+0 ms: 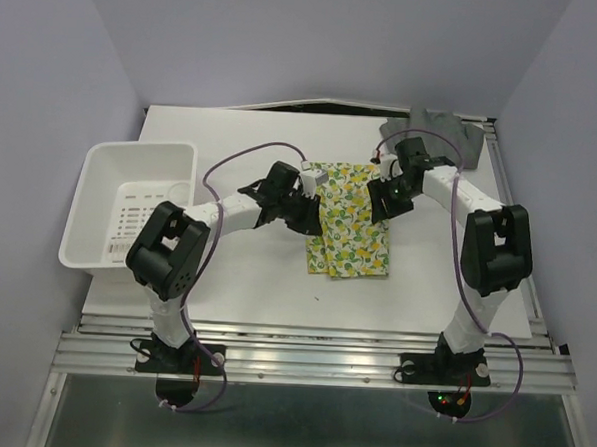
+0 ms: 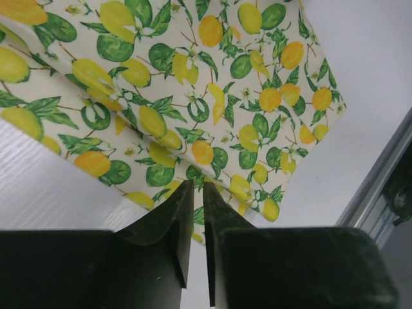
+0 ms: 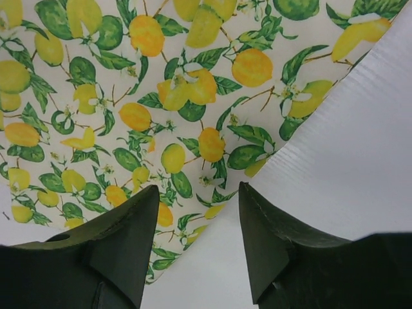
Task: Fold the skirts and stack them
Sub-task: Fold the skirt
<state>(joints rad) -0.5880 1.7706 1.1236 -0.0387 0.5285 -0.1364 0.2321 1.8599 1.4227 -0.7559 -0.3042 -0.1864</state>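
- Skirt with the lemon print lies flat near the middle of the white bench, its long side running away from me.
- Grey skirt sits bunched at the far right corner, well apart from the printed one.
- Left gripper: fingers drawn narrow, only a thin slit between them, with the tips at the printed skirt's edge. I can't tell whether any cloth is nipped.
- Right gripper: fingers spread wide, holding nothing, poised over the right edge of the printed cloth where it meets bare bench.
- From above I see the arms flanking the printed skirt: left arm at its left side, right arm at its upper right.
- White basket stands at the bench's left edge, beside the left arm.
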